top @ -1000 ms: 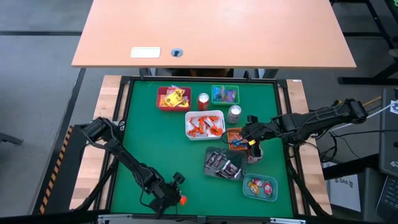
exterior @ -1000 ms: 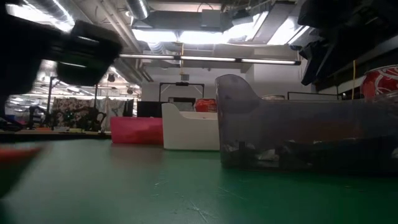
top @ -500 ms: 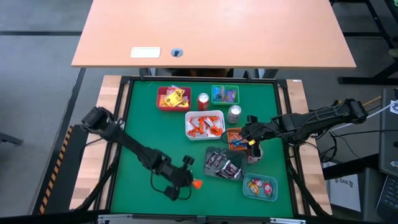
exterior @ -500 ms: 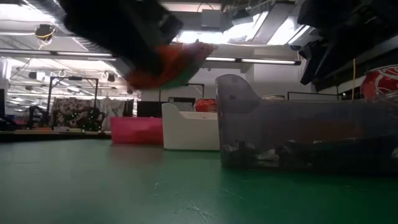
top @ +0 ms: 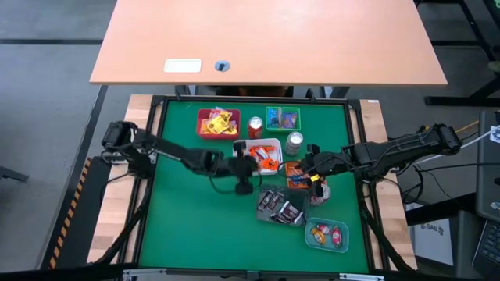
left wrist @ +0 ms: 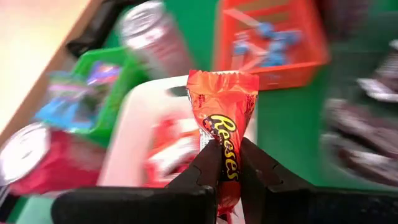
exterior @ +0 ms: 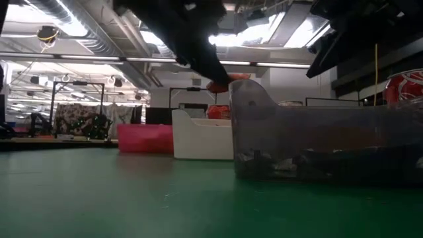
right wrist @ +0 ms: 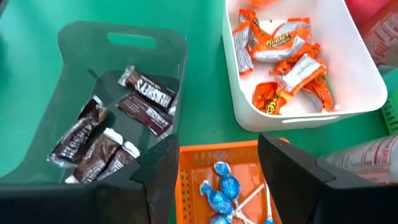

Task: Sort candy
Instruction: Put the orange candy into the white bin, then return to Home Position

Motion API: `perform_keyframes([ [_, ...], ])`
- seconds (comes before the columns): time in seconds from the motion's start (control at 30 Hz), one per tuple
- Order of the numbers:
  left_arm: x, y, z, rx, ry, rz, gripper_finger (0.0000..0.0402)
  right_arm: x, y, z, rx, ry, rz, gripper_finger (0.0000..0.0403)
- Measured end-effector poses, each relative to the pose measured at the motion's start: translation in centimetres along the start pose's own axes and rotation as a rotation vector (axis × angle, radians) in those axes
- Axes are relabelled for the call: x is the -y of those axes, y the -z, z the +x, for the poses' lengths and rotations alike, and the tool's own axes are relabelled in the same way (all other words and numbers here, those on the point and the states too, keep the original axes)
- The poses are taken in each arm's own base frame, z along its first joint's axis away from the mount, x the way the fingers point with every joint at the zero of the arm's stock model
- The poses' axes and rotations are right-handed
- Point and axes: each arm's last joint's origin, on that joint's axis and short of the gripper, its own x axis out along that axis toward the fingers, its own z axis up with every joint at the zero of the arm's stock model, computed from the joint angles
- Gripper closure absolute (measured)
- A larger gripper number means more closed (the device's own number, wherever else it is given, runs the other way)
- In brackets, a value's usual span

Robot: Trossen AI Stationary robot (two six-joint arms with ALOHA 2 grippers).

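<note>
Blur smears most of my left wrist view: the cans and trays behind the held sweet are only streaks, and in the low view the dark smoky tray [exterior: 317, 142] hides whatever lies behind it. From above I cannot make out the left fingertips against the white tray [top: 272, 145]. The left gripper [left wrist: 228, 163] is clenched on an orange Reese's candy [left wrist: 222, 121], its crinkled foil wrapper pinched near the lower end and standing upright between the dark fingers, held above the white tray's edge. My right gripper [right wrist: 214, 163] hangs released, jaws wide, over the orange mesh tray [right wrist: 196, 155] holding blue-wrapped lollipops [right wrist: 222, 186]. More orange candies [right wrist: 289, 59] lie in the smooth white plastic tray; flat dark Hershey's bars [right wrist: 112, 127] fill the translucent grey tray on the green table [top: 195, 218].
</note>
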Motion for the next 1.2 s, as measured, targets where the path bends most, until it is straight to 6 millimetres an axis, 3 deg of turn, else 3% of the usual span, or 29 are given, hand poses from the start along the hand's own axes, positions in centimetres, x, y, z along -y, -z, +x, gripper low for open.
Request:
perform_keyframes([
  [0.17,-3.2,0.2,1.3,-0.026,-0.076,-0.064,0.0379,0.0,-0.1,0.0,0.011,-0.001,0.002,0.0185],
  [0.33,-4.8,0.4,1.8,-0.037,-0.111,-0.118,0.0379,0.0,-0.3,0.0,0.034,-0.004,0.005,0.0185],
  [0.53,-5.3,0.5,2.0,-0.041,-0.121,-0.129,0.0371,-0.1,-0.6,0.0,0.066,-0.007,0.009,0.0185],
  [0.9,-5.3,-0.1,2.0,0.014,-0.123,-0.149,0.0293,-0.2,-2.0,-0.2,0.206,-0.024,0.024,0.0185],
  [1.07,-5.7,-1.0,0.7,0.059,-0.101,-0.163,0.029,-0.2,-2.6,-0.6,0.231,-0.027,0.028,0.0185],
  [1.2,-6.6,-2.2,-2.2,0.119,-0.028,-0.124,0.0289,-0.3,-4.1,-1.7,0.282,-0.031,0.034,0.0185],
])
